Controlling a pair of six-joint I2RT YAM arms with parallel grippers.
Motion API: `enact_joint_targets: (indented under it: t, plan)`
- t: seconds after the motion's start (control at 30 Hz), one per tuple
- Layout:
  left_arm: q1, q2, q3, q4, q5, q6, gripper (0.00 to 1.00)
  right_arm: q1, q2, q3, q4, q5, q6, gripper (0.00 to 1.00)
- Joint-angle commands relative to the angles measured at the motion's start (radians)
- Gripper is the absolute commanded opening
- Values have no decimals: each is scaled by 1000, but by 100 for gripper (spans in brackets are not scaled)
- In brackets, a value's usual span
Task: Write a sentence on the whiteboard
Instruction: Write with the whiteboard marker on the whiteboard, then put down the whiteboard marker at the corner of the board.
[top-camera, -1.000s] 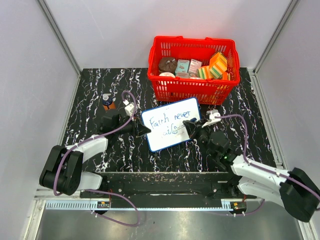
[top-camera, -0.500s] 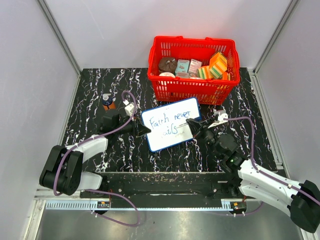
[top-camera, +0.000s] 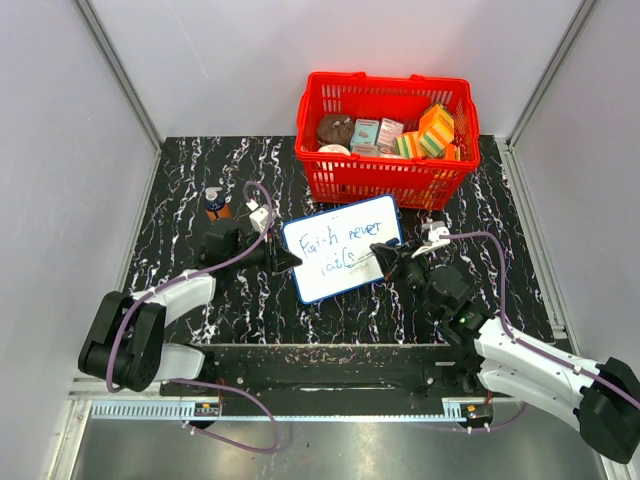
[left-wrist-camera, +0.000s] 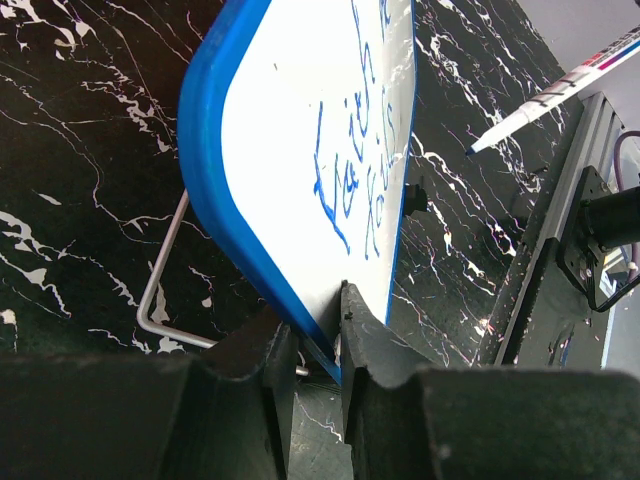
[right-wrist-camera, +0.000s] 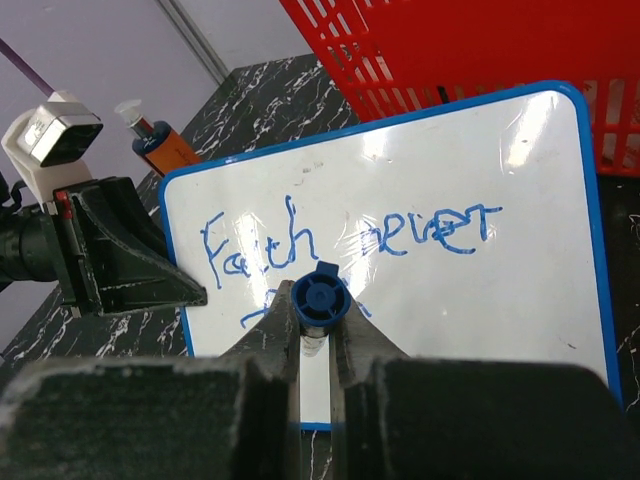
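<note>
The whiteboard (top-camera: 341, 262) stands tilted on the black marbled table (top-camera: 180, 200), just in front of the red basket (top-camera: 388, 140), and is propped from behind by a thin wire stand (left-wrist-camera: 160, 290). The left gripper (left-wrist-camera: 315, 335) is closed tight on the blue frame at the board's left edge, with the rim pinched between both fingers (left-wrist-camera: 262, 352).

The sentence (right-wrist-camera: 340, 240) is in blue ink. The top line reads "Faith never". A shorter second line sits beneath it, and from above it looks like "fails", though the letters are small and the marker covers most of them in the right wrist view.

The right gripper (right-wrist-camera: 318, 322) is closed on a marker (right-wrist-camera: 320, 297), whose blue rear end shows between the two fingers. The marker points toward the board's lower right part. In the left wrist view its tip hangs near the board's far edge — whether it touches the white surface or sits just off it cannot be told.

A small bottle with an orange body (top-camera: 215, 204) stands on the table to the left, well apart from the board. The basket holds assorted packets and boxes.
</note>
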Motion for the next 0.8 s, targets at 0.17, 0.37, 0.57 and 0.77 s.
enact_joint_targets:
  t: [0.17,0.37,0.57,0.77]
  plan:
    - [7,-9,4,14,-122,132,0,-8,-62,42,-150,-26,7,0]
    - [7,-9,5,13,-122,134,0,-16,-172,55,-348,-61,32,0]
    - [7,-15,1,14,-127,134,0,-39,-241,62,-528,-115,69,0]
    - [7,-24,-6,17,-128,132,0,-129,-237,85,-615,-312,115,0]
